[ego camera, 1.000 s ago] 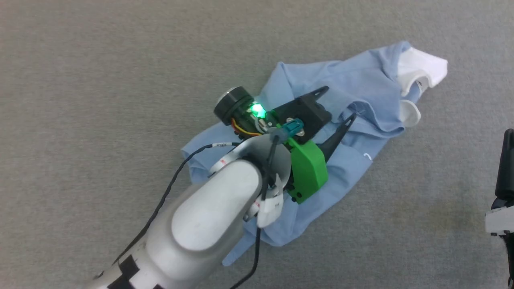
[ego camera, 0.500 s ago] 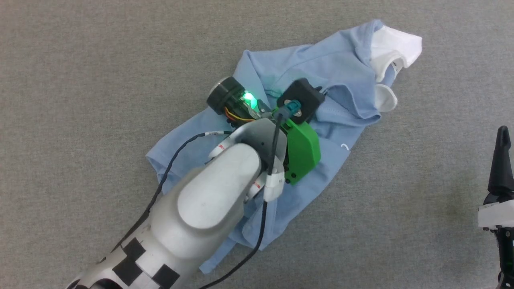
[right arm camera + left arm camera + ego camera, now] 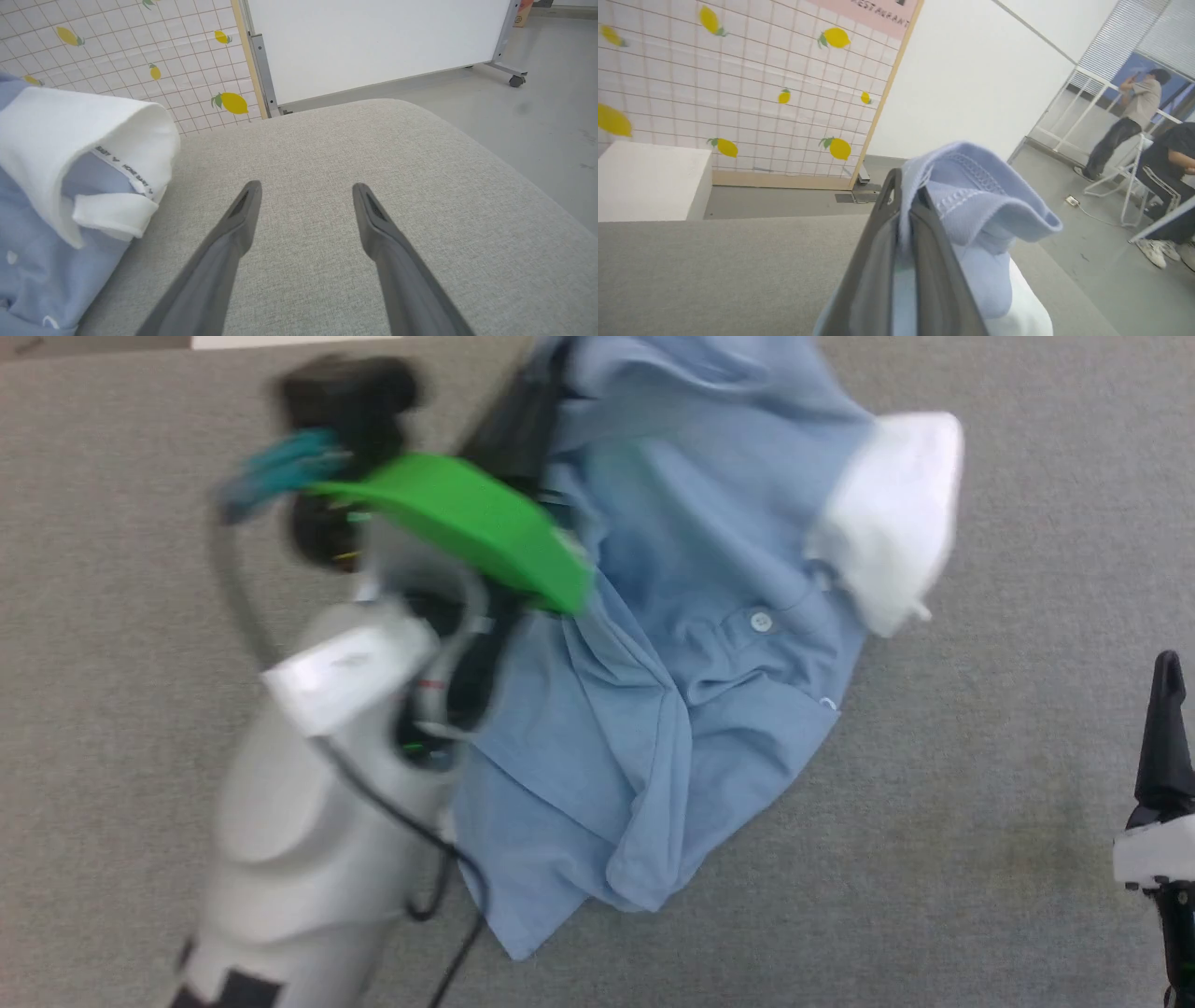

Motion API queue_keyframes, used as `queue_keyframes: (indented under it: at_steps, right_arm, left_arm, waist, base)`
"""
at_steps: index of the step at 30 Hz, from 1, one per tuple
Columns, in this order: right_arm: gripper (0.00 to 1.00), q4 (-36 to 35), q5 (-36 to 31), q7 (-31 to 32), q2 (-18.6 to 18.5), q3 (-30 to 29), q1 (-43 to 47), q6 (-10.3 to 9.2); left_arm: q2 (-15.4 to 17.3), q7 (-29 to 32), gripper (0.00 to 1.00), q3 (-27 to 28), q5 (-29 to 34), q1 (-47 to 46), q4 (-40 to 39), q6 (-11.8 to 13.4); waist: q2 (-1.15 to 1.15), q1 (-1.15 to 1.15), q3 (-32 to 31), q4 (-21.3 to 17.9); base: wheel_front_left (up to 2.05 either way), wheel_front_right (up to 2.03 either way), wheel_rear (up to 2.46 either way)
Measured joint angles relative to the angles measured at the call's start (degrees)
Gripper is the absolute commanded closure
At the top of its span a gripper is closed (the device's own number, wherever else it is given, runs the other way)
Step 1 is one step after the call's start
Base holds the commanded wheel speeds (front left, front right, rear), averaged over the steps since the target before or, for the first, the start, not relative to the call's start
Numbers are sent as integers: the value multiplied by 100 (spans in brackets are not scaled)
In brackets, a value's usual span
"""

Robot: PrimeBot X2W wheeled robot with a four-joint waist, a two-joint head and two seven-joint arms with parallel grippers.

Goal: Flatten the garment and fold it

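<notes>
The garment (image 3: 653, 709), a light blue polo shirt with a white collar (image 3: 896, 523) and a white button (image 3: 762, 620), hangs bunched from my left gripper (image 3: 527, 425), with its lower folds on the grey surface. In the left wrist view my left gripper (image 3: 903, 186) is shut on a hemmed fold of the garment (image 3: 971, 186). My right gripper (image 3: 303, 191) stands open over the grey cushion, to the right of the garment (image 3: 37, 242); its white collar (image 3: 84, 135) lies close by. One right finger (image 3: 1167, 728) shows at the head view's right edge.
The work surface is a grey fabric cushion (image 3: 373, 140) with a rounded far edge. Beyond it stand a lemon-patterned tiled panel (image 3: 738, 93), a white partition (image 3: 373, 42) and a white box (image 3: 644, 182). Two people (image 3: 1134, 116) are in the background at right.
My left gripper shut on the shirt and rose up and away with it, so the shirt now hangs unfurled with collar and button showing. The right gripper stayed open in place.
</notes>
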Motion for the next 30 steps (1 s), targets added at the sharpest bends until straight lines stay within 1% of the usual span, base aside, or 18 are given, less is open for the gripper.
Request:
queue_keyframes:
  at_steps: [2,5,9,11,13,15,18,20,21,22,23,24,25,26,28,30]
  right_arm:
    - [0,-1,-1,40,1,8,68,0]
    - [0,-11,-1,77,2,24,123,1]
    - [0,-18,-1,126,1,34,174,0]
    - [0,-19,-1,136,2,40,192,1]
    - [0,-18,-2,159,1,33,240,0]
    - [0,-15,-2,187,1,21,288,0]
    - [0,-13,-7,226,1,15,311,0]
    - [0,-14,-22,260,1,25,325,0]
    - [0,-15,-22,275,1,25,326,0]
    - [0,-20,-23,304,1,23,326,0]
    - [0,-22,-25,311,3,22,326,0]
    - [0,-30,-31,324,2,18,326,0]
    - [0,-37,-35,353,2,11,327,0]
    - [0,-46,-43,357,2,8,327,0]
    - [0,-71,-66,363,2,9,327,0]
    - [0,-97,-71,404,1,9,328,0]
  left_arm:
    - [237,30,100,466,-164,279,-285,297]
    - [449,45,100,1169,-515,782,-670,664]
    - [708,-32,100,1844,-588,1631,-1043,1054]
    - [829,-85,100,2172,-614,2207,-1138,1241]
    - [875,-88,100,2337,-650,2752,-1132,1350]
    - [829,-104,100,2425,-748,3298,-1054,1426]
    - [722,-74,100,2391,-831,3830,-798,1478]
    - [639,-68,100,2347,-857,4003,-597,1477]
    - [598,-124,94,2332,-858,4025,-482,1464]
    - [556,-168,76,2296,-869,4022,-411,1416]
    - [505,-210,61,2275,-892,4016,-386,1381]
    - [453,-267,50,2231,-903,4005,-365,1333]
    - [432,-335,4,2185,-894,3986,-366,1273]
    - [431,-415,0,2162,-876,3953,-396,1214]
    - [460,-573,0,2115,-805,3853,-537,1087]
    - [526,-757,0,2019,-681,3738,-794,888]
  waist:
    - [0,0,-100,87]
    - [0,0,-225,193]
    - [0,0,-349,286]
    - [0,0,-402,310]
    - [0,0,-441,317]
    - [0,0,-475,320]
    - [0,0,-518,334]
    - [0,0,-537,352]
    - [0,0,-543,363]
    - [0,0,-548,377]
    - [0,0,-553,390]
    - [0,0,-561,409]
    - [0,0,-570,427]
    - [0,0,-581,446]
    - [0,0,-607,476]
    - [0,0,-635,500]
  base:
    - [0,0,0]
    - [0,0,0]
    - [0,0,0]
    - [0,0,0]
    - [0,0,0]
    - [0,0,0]
    - [0,0,0]
    - [0,0,0]
    - [0,0,0]
    - [0,0,0]
    - [0,0,0]
    - [0,0,0]
    - [0,0,0]
    - [0,0,0]
    - [0,0,0]
    - [0,0,0]
